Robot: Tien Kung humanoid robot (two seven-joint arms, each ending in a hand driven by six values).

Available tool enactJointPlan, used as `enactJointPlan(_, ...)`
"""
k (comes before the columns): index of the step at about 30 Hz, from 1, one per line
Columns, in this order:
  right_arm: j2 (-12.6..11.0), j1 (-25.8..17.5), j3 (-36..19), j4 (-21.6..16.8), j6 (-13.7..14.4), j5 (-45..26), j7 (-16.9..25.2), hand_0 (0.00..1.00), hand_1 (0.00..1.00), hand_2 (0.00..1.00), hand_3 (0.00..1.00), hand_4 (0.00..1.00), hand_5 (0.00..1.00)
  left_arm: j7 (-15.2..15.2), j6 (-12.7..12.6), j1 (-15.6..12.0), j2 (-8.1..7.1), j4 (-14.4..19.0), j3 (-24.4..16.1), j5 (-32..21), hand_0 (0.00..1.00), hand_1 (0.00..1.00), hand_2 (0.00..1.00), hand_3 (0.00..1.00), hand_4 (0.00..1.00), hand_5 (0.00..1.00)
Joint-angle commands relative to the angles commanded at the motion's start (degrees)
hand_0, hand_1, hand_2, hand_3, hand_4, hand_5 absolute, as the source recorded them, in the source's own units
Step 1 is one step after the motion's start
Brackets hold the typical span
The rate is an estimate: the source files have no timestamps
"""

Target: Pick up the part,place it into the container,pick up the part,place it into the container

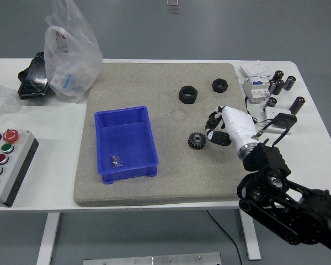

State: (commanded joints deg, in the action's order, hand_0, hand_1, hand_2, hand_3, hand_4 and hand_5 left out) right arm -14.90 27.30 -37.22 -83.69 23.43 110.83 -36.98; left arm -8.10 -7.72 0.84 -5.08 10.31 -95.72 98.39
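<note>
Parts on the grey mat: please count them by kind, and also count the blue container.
Black hex nuts: 2, the larger and the smaller
Black gear: 1
Blue container: 1, with a small silvery part inside: 1
Total: 5
The right hand is beside the gear, holding nothing.
</note>
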Motion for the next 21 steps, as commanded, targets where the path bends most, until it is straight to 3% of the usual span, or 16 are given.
enactJointPlan(1,0.19,0.33,0.33,-0.02,0.52,-0.38,0.00,0.289,0.513,0.374,0.597,0.471,0.002,-0.01,0.01,0.00,0.02,0.00,0.02,-0.01,0.627,0.534,0.537,0.623,0.718,0.379)
enactJointPlan(3,0.99,1.97,1.98,-0.16,3.15,-2.41,0.04,0.289,0.513,0.374,0.597,0.471,0.002,-0.09,0.02,0.01,0.13,0.00,0.11,-0.05,0.627,0.534,0.537,0.623,0.718,0.379)
enactJointPlan(6,1.83,5.38,5.58,-0.06,7.98,-8.08,4.30,0.289,0.513,0.374,0.597,0.471,0.002,-0.40,0.02,-0.02,0.26,0.00,-0.02,0.24,0.627,0.534,0.537,0.623,0.718,0.379)
enactJointPlan(7,2.00,6.39,6.63,0.15,8.74,-10.26,5.96,0.447,0.627,0.569,0.640,0.471,0.002,-0.55,0.00,-0.01,0.26,0.00,-0.22,0.50,0.627,0.535,0.537,0.624,0.721,0.385)
enactJointPlan(12,3.14,10.52,10.99,1.43,5.98,-19.55,12.99,0.447,0.627,0.569,0.640,0.471,0.002,-0.97,-0.04,0.16,0.08,0.00,-1.03,1.48,0.627,0.535,0.537,0.624,0.721,0.385)
enactJointPlan(13,3.33,11.25,11.69,1.68,5.35,-21.22,14.20,0.558,0.667,0.646,0.662,0.443,0.002,-1.00,-0.03,0.22,0.03,0.00,-1.09,1.55,0.626,0.534,0.537,0.624,0.724,0.393)
enactJointPlan(14,3.50,11.99,12.35,1.87,4.74,-22.65,15.20,0.558,0.667,0.646,0.662,0.443,0.002,-1.03,-0.02,0.29,0.00,0.00,-1.15,1.62,0.626,0.534,0.537,0.624,0.724,0.393)
enactJointPlan(18,4.07,14.31,14.06,2.14,2.13,-26.59,16.11,0.558,0.667,0.646,0.662,0.443,0.002,-1.18,0.04,0.48,-0.04,0.00,-1.29,1.90,0.626,0.534,0.537,0.624,0.724,0.393)
enactJointPlan(19,4.18,14.67,14.26,2.11,1.47,-26.82,16.08,0.667,0.717,0.712,0.705,0.466,0.063,-1.22,0.07,0.52,-0.03,0.00,-1.32,1.98,0.626,0.535,0.537,0.623,0.724,0.397)
enactJointPlan(21,4.38,15.25,14.51,2.13,-0.12,-27.11,15.85,0.667,0.717,0.712,0.705,0.466,0.063,-1.28,0.09,0.59,-0.04,0.00,-1.37,2.07,0.626,0.535,0.537,0.623,0.724,0.397)
